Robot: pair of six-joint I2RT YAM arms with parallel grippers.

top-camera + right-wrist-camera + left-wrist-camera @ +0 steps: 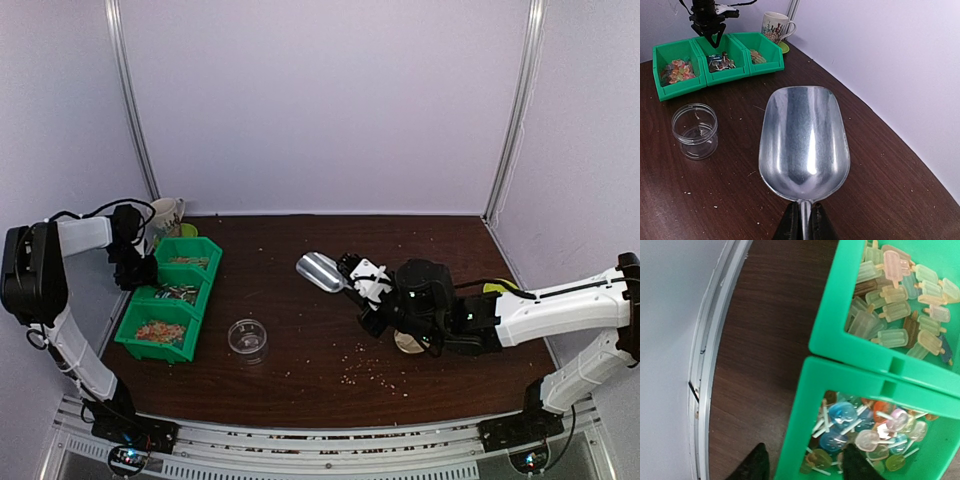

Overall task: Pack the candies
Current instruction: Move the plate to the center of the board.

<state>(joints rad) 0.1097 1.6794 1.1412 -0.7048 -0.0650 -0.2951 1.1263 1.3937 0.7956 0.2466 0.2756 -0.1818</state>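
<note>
Straddling the green plastic bin's wall [792,440], the open left hand [805,467] should clench squarely; the right hand [802,222] grasps a silver metal scoop [804,135].

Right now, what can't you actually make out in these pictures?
- Top view: candies in the green bins are too small to tell apart.
- Left wrist view: left gripper is cut off by the bottom edge; whether it touches the bin wall is unclear.
- Right wrist view: scoop handle is hidden inside the right gripper.
- Top view: round lid is partly covered by the right arm.
</note>
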